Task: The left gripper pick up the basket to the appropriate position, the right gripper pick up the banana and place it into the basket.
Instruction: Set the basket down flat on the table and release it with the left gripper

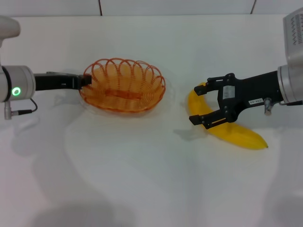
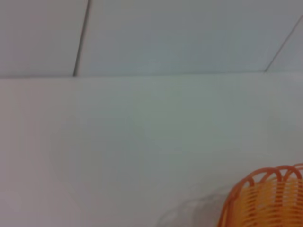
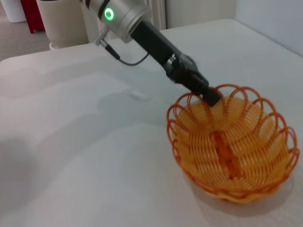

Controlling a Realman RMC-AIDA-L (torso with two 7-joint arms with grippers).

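The orange wire basket (image 1: 124, 87) is left of the table's middle, and I cannot tell if it rests on the table or is held just above it. My left gripper (image 1: 86, 81) is shut on the basket's left rim; the right wrist view shows this grip (image 3: 209, 96) on the basket (image 3: 233, 150). A piece of the basket's rim shows in the left wrist view (image 2: 265, 198). The yellow banana (image 1: 236, 135) lies on the table at the right. My right gripper (image 1: 195, 106) is open, with its fingers above the banana's upper part.
The white table (image 1: 142, 179) has bare room in front of the basket and between the basket and the banana. A wall with tile seams (image 1: 100, 7) runs behind the table's far edge.
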